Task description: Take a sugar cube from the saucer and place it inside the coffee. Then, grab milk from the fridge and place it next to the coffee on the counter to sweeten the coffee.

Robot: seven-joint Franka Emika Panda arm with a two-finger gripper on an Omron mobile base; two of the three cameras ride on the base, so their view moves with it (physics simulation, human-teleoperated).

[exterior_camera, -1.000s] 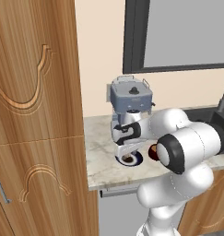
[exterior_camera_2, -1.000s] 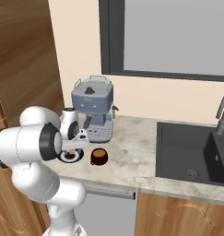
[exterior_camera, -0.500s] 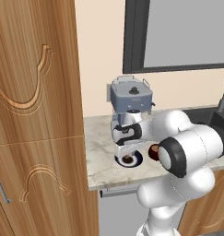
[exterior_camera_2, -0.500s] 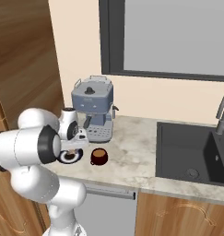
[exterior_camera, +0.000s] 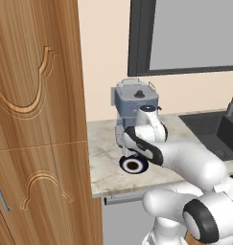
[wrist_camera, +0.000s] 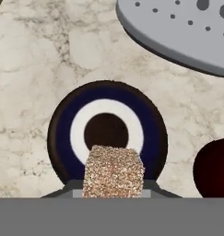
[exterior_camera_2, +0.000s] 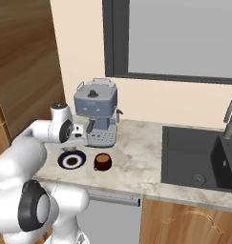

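The tan-brown sugar cube [wrist_camera: 113,170] is pinched in my gripper [wrist_camera: 113,192], which is shut on it and hovers just above the saucer [wrist_camera: 58,133]. The saucer's dark centre is bare. In the right base view my gripper [exterior_camera_2: 79,136] hangs over the saucer [exterior_camera_2: 61,160], left of the coffee [exterior_camera_2: 102,162]. The coffee [wrist_camera: 215,168], a dark red-brown cup, shows at the right edge of the hand view. In the left base view the saucer [exterior_camera: 122,165] lies on the counter [exterior_camera: 103,165] under my arm. The milk and the fridge are out of view.
A grey-blue espresso machine [exterior_camera_2: 96,112] stands right behind the saucer and cup; its drip tray [wrist_camera: 178,32] is close above them in the hand view. A dark sink [exterior_camera_2: 198,157] with a faucet [exterior_camera_2: 229,114] lies to the right. Tall wooden cabinets [exterior_camera: 36,119] flank the counter's left end.
The jaws have shut on the sugar cube and raised it off the saucer. My arm's elbow has swung lower and forward.
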